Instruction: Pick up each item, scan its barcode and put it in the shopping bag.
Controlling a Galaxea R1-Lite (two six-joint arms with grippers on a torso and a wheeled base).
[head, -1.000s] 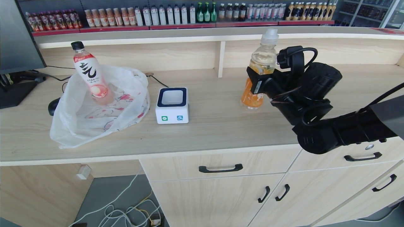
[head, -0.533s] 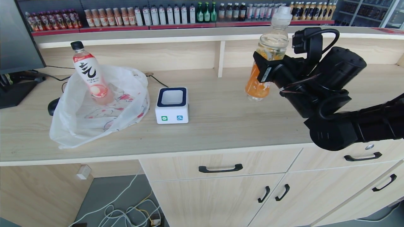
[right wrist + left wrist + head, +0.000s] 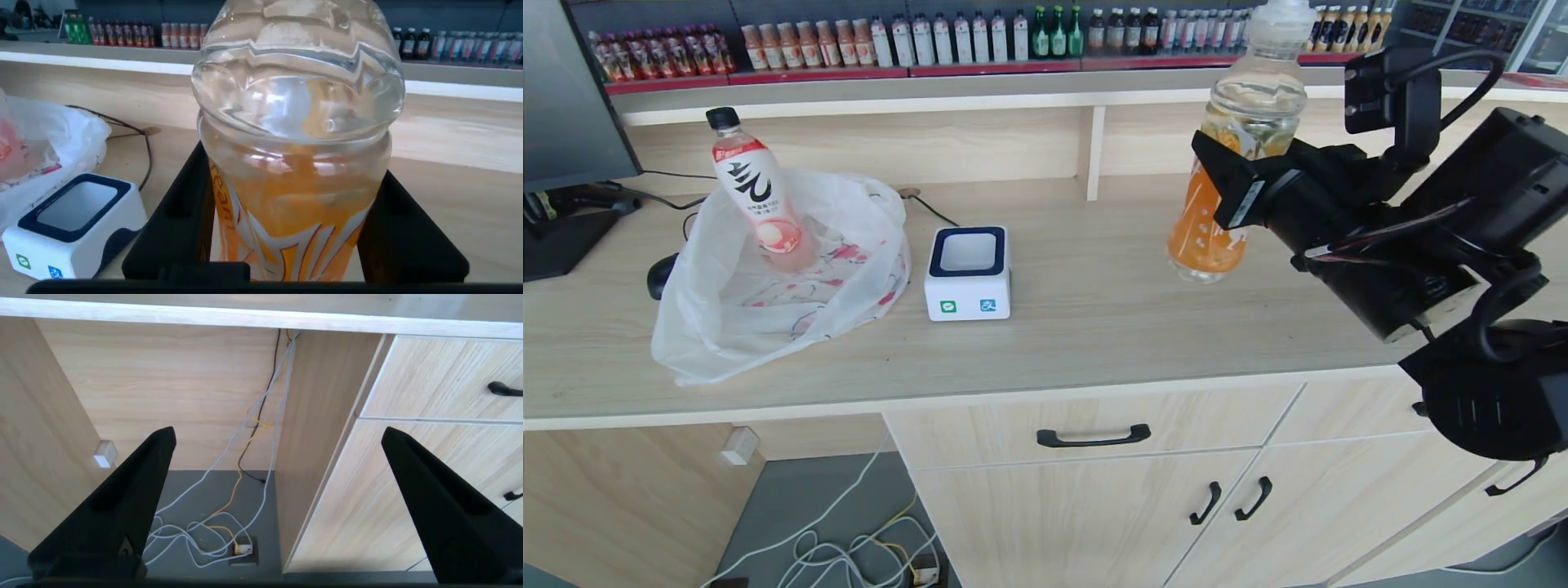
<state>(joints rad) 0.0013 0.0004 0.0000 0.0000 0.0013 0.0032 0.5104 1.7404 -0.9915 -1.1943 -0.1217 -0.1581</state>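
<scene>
The orange drink bottle (image 3: 1207,229), clamped upright in the right gripper (image 3: 1243,175), has risen further above the counter (image 3: 1094,318), right of the scanner (image 3: 969,273); its cap top is cut off, its waist is hidden by that gripper, and the left gripper (image 3: 278,439) stands spread apart at about counter level.

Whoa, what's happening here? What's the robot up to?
The robot is working a shop checkout. Its right pincer grips an orange drink bottle, holding it up over the wooden counter. The white barcode scanner sits on the counter between that bottle and the plastic shopping bag, and a pink drink bottle already stands in the bag. The left pincer is held open in front of the counter, at about the height of its top.
</scene>
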